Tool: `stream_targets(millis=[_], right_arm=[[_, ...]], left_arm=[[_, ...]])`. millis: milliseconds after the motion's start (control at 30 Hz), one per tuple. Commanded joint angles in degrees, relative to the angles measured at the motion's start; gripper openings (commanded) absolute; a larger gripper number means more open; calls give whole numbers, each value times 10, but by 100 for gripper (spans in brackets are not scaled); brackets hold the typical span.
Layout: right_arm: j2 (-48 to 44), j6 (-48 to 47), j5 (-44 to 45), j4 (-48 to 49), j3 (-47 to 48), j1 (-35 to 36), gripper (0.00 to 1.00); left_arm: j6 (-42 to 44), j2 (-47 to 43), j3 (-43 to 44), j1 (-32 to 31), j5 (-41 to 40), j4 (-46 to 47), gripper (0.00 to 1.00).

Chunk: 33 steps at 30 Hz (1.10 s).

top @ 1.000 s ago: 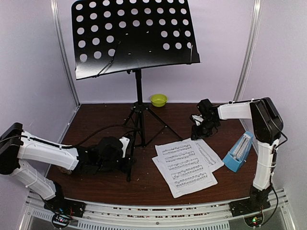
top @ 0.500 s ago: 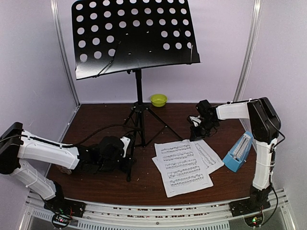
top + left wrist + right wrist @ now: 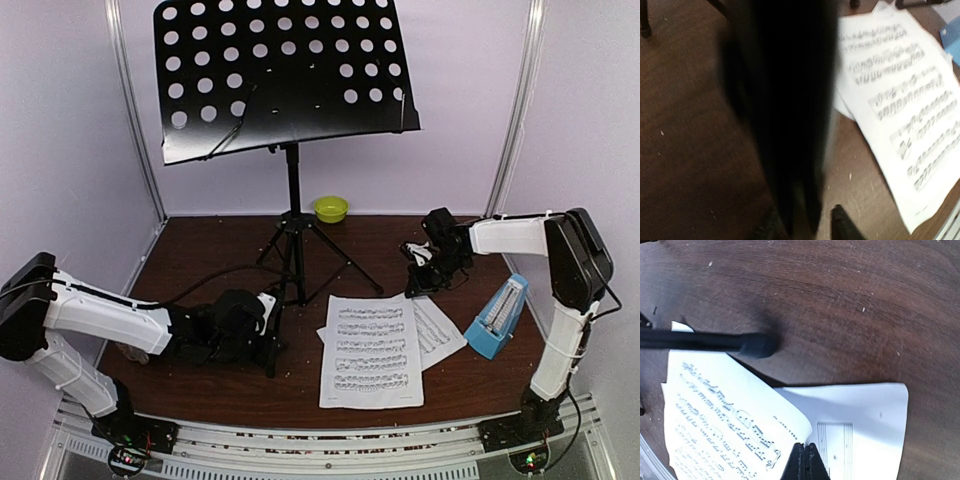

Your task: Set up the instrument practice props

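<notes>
Low over the brown table (image 3: pixel 200 250), right pincer (image 3: pixel 805 462) pinches a sheet-music page (image 3: pixel 725 415); left pincer (image 3: pixel 268 337) blurred, opening unclear.

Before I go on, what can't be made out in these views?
Left gripper: left wrist view is motion-blurred and the stand leg fills it; grip unreadable.
Lower page: mostly covered by the top page.
Metronome: too small from above; front cover unreadable.
Stand desk: top cut off by the top view's edge.

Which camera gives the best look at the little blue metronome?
The top view: the whole metronome shows, standing at the right. The left wrist view catches only a blurred blue edge; the right wrist view shows none of it.
</notes>
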Motion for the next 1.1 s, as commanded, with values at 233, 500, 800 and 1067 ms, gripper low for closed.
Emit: stream_targets(millis=[233, 500, 800, 1067], right_arm=[[-152, -6, -38, 16, -87, 1, 0], [-290, -71, -63, 2, -119, 54, 0], [-424, -135, -46, -27, -118, 194, 0], [-481, -123, -15, -48, -79, 287, 0]], left_arm=[[1, -92, -65, -11, -9, -52, 81], [136, -280, -70, -13, -33, -103, 83], [313, -243, 66, -24, 59, -162, 81], [410, -157, 205, -38, 95, -179, 79]])
